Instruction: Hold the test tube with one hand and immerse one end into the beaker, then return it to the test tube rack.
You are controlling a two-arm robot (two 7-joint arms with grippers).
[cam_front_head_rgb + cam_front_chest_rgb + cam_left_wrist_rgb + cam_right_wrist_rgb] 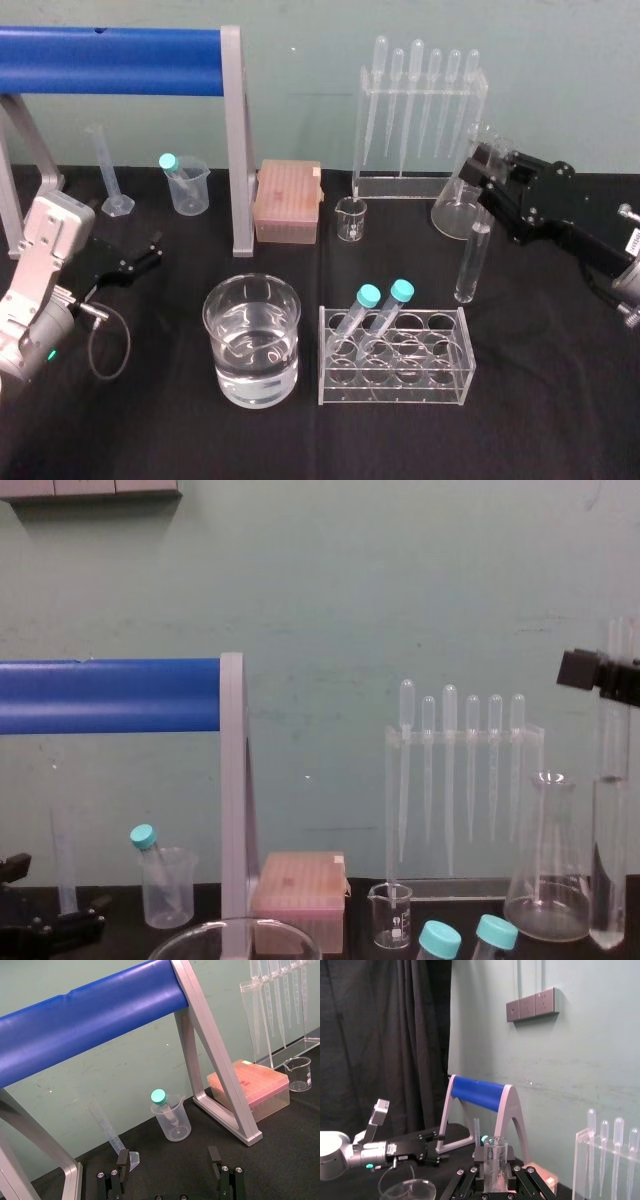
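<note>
Glass test tube (470, 262) upright in right gripper (486, 170); left gripper (156, 250) parked, fingers (122, 1161) apart

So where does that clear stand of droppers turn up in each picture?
Head view: dropper stand at the back, right of centre, beside the right fingers clamping the glass tube; left fingers open, far left.
Chest view: right of centre, behind the small beaker.
Left wrist view: behind the pink box, at.
Right wrist view: off to the side beyond the glass tube, at.
Shared landmark: the blue bar.
</note>
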